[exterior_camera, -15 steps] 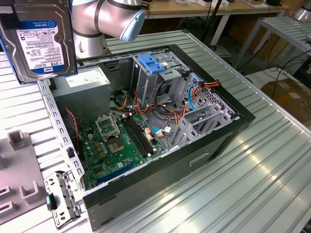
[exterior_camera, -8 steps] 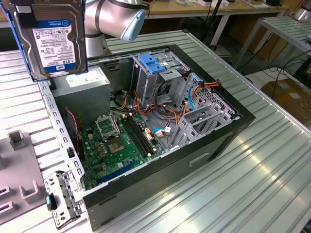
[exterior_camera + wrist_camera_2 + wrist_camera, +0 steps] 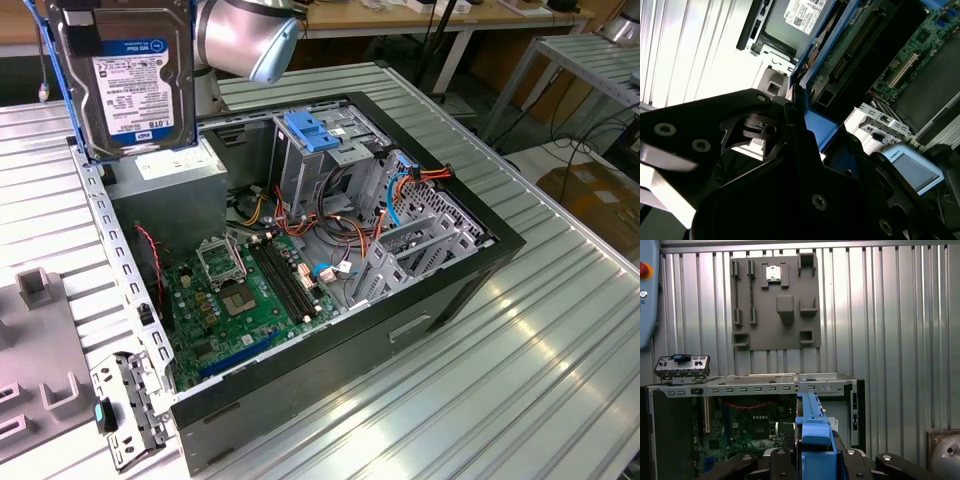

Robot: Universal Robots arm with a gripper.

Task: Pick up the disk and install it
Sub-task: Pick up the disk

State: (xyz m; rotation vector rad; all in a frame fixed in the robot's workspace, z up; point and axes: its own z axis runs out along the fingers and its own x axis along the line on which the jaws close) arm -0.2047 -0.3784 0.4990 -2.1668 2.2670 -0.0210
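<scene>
Silver arm joint high near the exterior view's top, black gripper in the first wrist view, jaws clamped on both sides of upright disk

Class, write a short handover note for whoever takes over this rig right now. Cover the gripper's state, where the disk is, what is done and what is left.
Gripper: shut on the disk, clamped across its blue carrier rail.
Disk: held in the air, upright, with its label facing the exterior camera. It is above the end of the open computer case at the exterior view's left.
Done: the disk is picked up.
Left: the install. The disk is not yet inside the case.
</scene>
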